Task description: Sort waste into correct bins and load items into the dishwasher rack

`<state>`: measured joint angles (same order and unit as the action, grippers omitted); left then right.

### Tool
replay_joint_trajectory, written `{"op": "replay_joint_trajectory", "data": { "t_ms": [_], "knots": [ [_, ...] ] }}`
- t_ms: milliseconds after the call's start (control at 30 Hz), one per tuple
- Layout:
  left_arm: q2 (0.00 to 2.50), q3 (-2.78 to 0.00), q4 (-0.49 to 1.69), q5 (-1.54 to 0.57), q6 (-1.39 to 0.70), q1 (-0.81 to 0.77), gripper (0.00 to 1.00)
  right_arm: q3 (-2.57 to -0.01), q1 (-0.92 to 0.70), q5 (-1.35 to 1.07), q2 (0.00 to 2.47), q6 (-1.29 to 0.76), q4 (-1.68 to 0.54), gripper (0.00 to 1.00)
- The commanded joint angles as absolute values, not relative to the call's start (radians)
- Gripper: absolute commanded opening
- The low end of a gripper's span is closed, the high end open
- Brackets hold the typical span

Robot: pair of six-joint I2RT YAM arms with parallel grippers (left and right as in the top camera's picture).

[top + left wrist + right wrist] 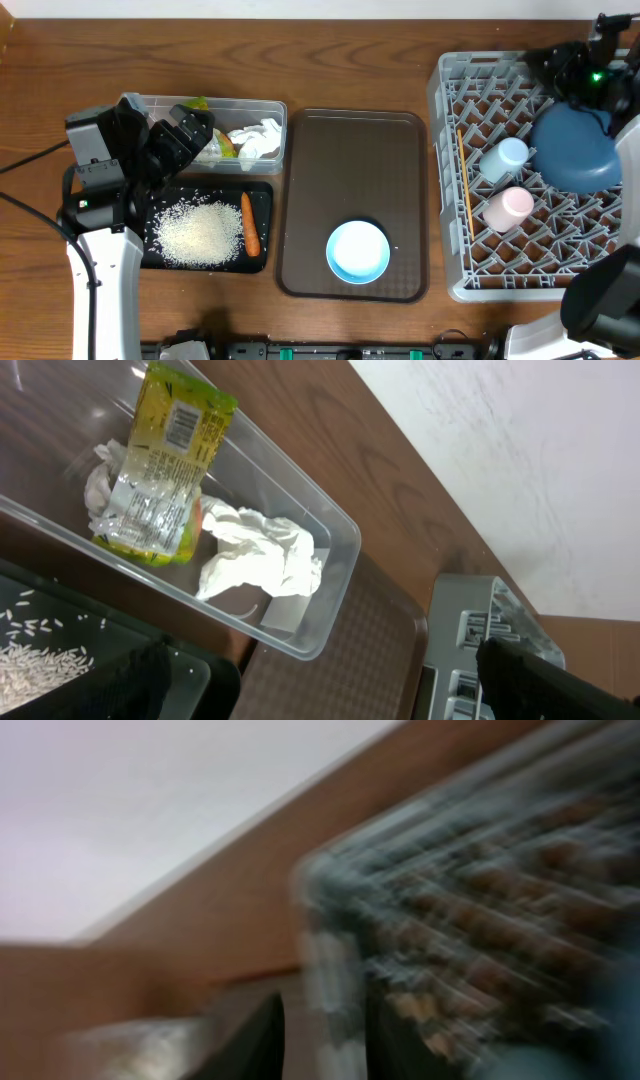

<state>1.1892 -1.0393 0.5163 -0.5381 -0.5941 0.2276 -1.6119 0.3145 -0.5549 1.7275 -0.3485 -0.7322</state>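
Clear tub (250, 105) with wrapper (165, 460), tissue (265, 555), black tray (200, 190) with rice (197, 232), left gripper (180, 135) spread, right gripper (325, 1040) unclear

left gripper (188, 135): jaws spread wide, angled right | right gripper (585, 80): far right, jaw state unclear in blur

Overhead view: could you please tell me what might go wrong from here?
The large dark blue round plate seems to lean in the grey lattice rack right beside the light blue cup and pale pink cup; a nudge could tip it onto them. The thin wooden chopsticks along the rack's left side might slip through the open grid.
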Motion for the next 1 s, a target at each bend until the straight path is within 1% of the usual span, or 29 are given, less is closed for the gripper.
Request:
{"op": "replay_joint_trajectory", "data": {
  "t_ms": [0,67,100,500,567,700,967],
  "knots": [
    [1.19,-1.045,0.516,-0.526,-0.573,0.231,1.0,-1.692,0.3,-0.031,1.721,0.042,-0.849,0.22],
    [1.19,-1.045,0.516,-0.526,-0.573,0.231,1.0,-1.689,0.31,0.036,1.722,0.044,-0.89,0.16],
    [1.19,-1.045,0.516,-0.526,-0.573,0.231,1.0,-1.681,0.315,0.024,1.725,0.042,-0.894,0.15],
    [1.19,-1.045,0.516,-0.526,-0.573,0.231,1.0,-1.55,0.431,0.068,1.77,-0.01,-0.923,0.1],
    [1.19,-1.045,0.516,-0.526,-0.573,0.231,1.0,-1.511,0.458,0.075,1.772,-0.049,-0.902,0.08],
    [1.19,-1.045,0.516,-0.526,-0.573,0.231,1.0,-1.443,0.505,0.08,1.773,-0.052,-0.844,0.07],
    [1.19,-1.045,0.516,-0.526,-0.573,0.231,1.0,-1.427,0.595,0.049,1.773,-0.093,-0.83,0.06]
  ]
}}
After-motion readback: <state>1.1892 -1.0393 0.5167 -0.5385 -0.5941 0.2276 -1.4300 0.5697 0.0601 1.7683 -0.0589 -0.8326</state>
